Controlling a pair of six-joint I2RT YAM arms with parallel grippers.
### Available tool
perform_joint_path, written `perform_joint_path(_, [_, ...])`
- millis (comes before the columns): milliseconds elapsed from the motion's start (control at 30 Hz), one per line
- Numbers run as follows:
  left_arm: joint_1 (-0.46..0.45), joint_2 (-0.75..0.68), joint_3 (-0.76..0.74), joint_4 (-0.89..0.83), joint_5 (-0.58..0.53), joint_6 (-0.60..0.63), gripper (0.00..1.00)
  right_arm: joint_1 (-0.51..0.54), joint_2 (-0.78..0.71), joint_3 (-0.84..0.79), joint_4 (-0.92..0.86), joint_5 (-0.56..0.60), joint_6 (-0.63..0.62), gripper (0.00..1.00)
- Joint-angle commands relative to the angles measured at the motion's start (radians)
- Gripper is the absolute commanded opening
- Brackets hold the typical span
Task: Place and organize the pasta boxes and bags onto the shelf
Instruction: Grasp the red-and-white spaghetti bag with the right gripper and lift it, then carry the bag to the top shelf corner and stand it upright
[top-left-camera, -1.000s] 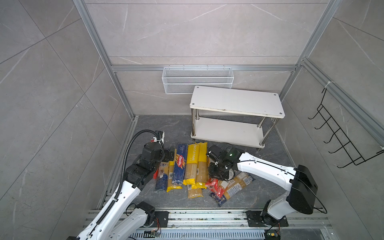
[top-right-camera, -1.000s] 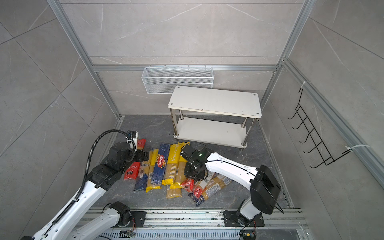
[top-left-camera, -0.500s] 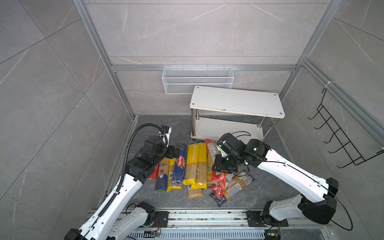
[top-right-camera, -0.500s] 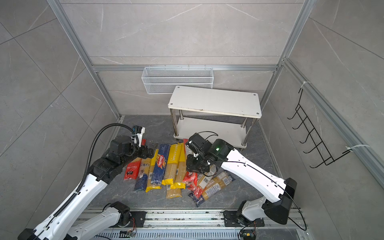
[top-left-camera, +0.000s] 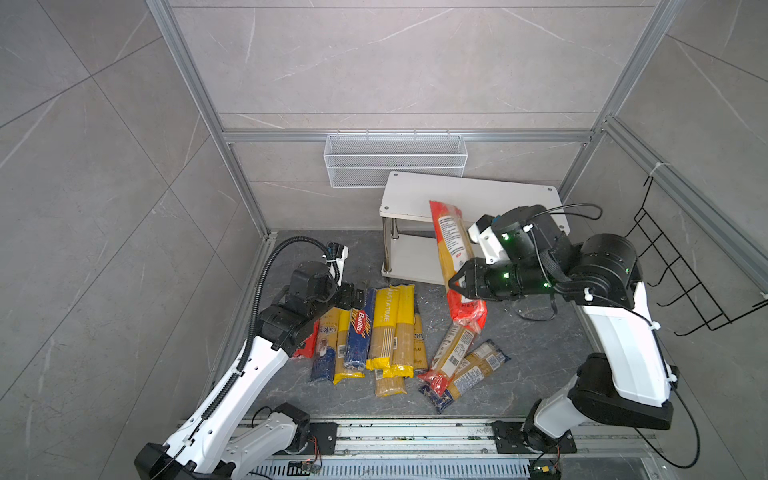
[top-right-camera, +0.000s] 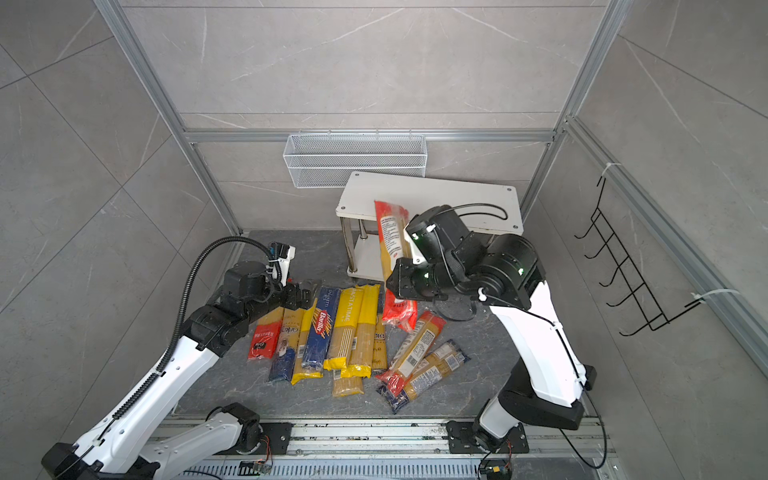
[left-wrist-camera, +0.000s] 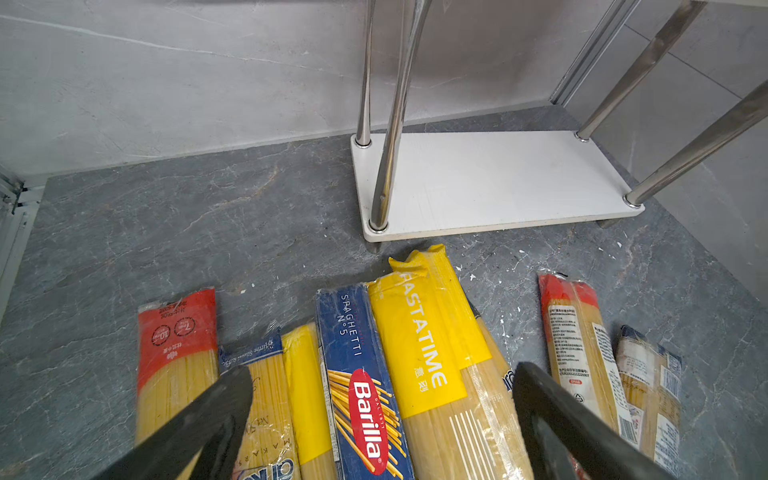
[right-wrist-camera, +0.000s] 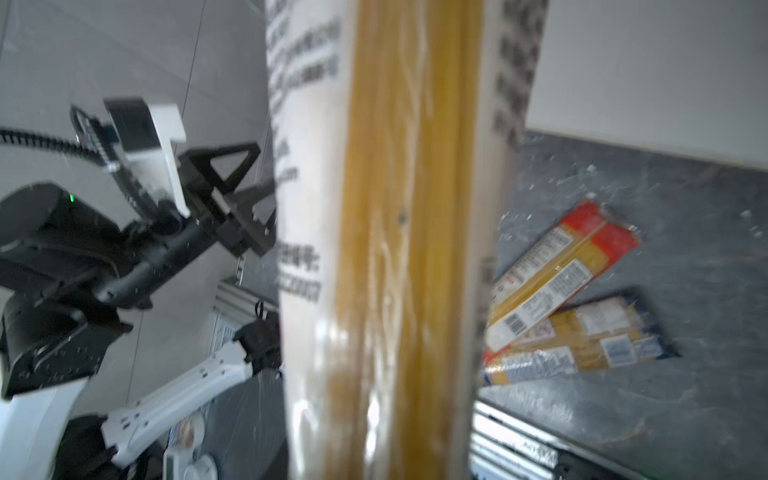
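**Status: early.** No pack is on the shelf (top-left-camera: 505, 195). Its top board reads bare in both top views, apart from the part the right arm hides. Its lower board (left-wrist-camera: 490, 178) is bare in the left wrist view.

**Right tool** (top-left-camera: 458, 286): closed narrowly on one red-ended bag (top-left-camera: 451, 232), gripped below its middle. The bag is clear of the table (top-left-camera: 536, 353). It stands almost on end at centre right of the frame, its top end showing against the shelf's top board and its bottom end hanging over the table. I judge this to be the carry towards the shelf. The bag has yet to be laid flat on a board.

**Left tool** (left-wrist-camera: 382, 374): fully open, holding nothing. It hovers over the upper end of the row at lower centre left, straddling the Barilla box (left-wrist-camera: 357, 374).

**Outstanding:** all other packs lie on the table.
- The row holds a red pack (top-right-camera: 264, 336), the Barilla box and the yellow-ended bags (top-left-camera: 390, 324), among others.
- Two more lie askew at lower centre: a second red-ended bag (top-left-camera: 451, 353) and a navy-ended bag (top-left-camera: 473, 372) just beside it.

Nearly the whole job remains, including any tidy arrangement on the boards.
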Motion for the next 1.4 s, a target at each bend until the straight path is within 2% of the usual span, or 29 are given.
perform_joint_path(0, [-0.001,0.021,0.047,0.030,0.019,0.012,1.00,-0.115,0.036,0.114,-0.078,0.152,-0.103,0.00])
perform_joint_path(67, [-0.001,0.044,0.067,0.029,0.023,0.015,1.00,-0.206,0.035,0.111,-0.028,0.151,-0.147,0.00])
perform_joint_path(167, [0.000,0.071,0.090,0.032,0.024,0.023,1.00,-0.315,0.050,0.119,0.012,0.216,-0.234,0.00])
perform_joint_path(367, [-0.001,0.131,0.126,0.040,0.024,0.037,1.00,-0.431,0.104,0.124,0.112,0.467,-0.440,0.00])
perform_joint_path(467, [-0.001,0.164,0.158,0.031,0.021,0.042,1.00,-0.481,0.118,0.129,0.205,0.557,-0.525,0.00])
perform_joint_path(567, [-0.001,0.196,0.192,0.030,0.008,0.045,1.00,-0.557,0.132,0.121,0.269,0.592,-0.592,0.00])
perform_joint_path(767, [-0.001,0.273,0.254,0.032,-0.008,0.057,1.00,-0.678,0.186,0.109,0.340,0.574,-0.682,0.00])
perform_joint_path(900, [-0.001,0.319,0.292,0.026,-0.005,0.058,1.00,-0.742,0.219,0.108,0.363,0.509,-0.701,0.00])
perform_joint_path(1167, [-0.001,0.361,0.323,0.021,-0.014,0.086,1.00,-0.774,0.291,0.106,0.356,0.454,-0.705,0.01])
perform_joint_path(1300, [-0.001,0.373,0.337,0.009,-0.022,0.110,1.00,-0.776,0.320,0.125,0.348,0.423,-0.692,0.14])
perform_joint_path(1367, [-0.001,0.376,0.340,0.005,-0.023,0.120,1.00,-0.776,0.332,0.127,0.348,0.420,-0.686,0.24])
